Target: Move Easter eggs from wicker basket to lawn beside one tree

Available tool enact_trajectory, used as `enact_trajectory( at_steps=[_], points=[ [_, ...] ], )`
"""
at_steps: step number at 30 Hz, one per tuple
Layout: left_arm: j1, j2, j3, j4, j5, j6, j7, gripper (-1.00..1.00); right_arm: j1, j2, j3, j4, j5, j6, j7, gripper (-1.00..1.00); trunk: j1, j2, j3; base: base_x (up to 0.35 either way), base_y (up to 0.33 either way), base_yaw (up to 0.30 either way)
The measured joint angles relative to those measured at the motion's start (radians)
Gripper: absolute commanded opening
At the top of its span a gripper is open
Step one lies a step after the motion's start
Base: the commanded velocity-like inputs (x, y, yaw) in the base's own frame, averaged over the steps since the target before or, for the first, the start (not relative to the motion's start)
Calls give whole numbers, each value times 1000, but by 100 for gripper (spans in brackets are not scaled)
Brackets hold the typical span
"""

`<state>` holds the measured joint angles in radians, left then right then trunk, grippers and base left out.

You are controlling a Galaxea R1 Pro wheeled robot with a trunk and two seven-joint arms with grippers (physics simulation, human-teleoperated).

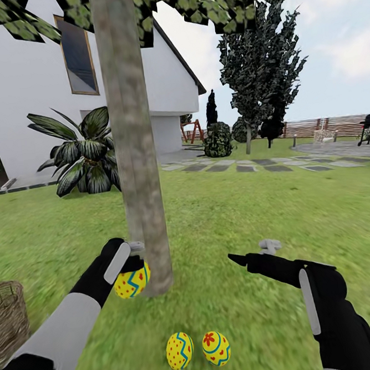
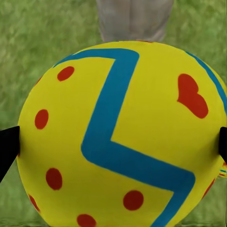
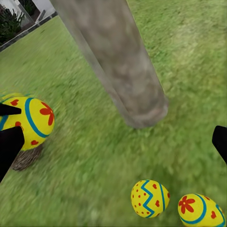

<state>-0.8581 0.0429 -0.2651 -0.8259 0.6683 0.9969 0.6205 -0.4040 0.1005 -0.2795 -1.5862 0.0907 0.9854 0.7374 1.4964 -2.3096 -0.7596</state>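
My left gripper (image 1: 134, 271) is shut on one yellow Easter egg (image 1: 132, 282) and holds it just above the lawn (image 1: 237, 214), close against the foot of the tree (image 1: 132, 155). In the left wrist view this egg (image 2: 123, 137) sits between the black fingertips (image 2: 7, 146), with the trunk (image 2: 135, 19) right behind it. Two more eggs (image 1: 179, 350) (image 1: 216, 348) lie side by side on the grass a short way in front of the trunk. They lie near the trunk (image 3: 118, 61) in the right wrist view too, as eggs (image 3: 150, 198) (image 3: 201, 211). My right gripper (image 1: 250, 253) hangs open to the right of the tree, holding nothing. The wicker basket (image 1: 9, 318) stands at the far left.
A white house (image 1: 20, 70) and a low palm (image 1: 85, 154) stand behind the tree. A grey stepping-stone path (image 1: 250, 166) crosses the garden farther back, with dark trees (image 1: 259, 68) and a brown fence (image 1: 314, 126) beyond. Open grass stretches to the right.
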Motion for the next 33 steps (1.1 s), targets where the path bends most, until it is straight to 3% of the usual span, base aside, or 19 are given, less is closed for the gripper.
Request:
enact_trajectory(
  at_steps=[4,8,27,33],
  points=[
    [0,0,-2,117,-3,-63,-87,-100,0,0,1,0,0,0,0,100,15,-28,-13,0,0,0],
    [0,0,-4,162,-8,-95,-141,-100,0,0,1,0,0,0,0,100,31,-56,-25,0,0,0],
    [0,2,-8,172,-13,-119,-152,-100,2,1,1,0,0,0,0,100,103,-189,-85,0,0,0],
    [0,2,-8,172,-12,-122,-152,-100,2,1,1,1,0,0,0,100,107,-191,-108,0,0,0]
  ],
)
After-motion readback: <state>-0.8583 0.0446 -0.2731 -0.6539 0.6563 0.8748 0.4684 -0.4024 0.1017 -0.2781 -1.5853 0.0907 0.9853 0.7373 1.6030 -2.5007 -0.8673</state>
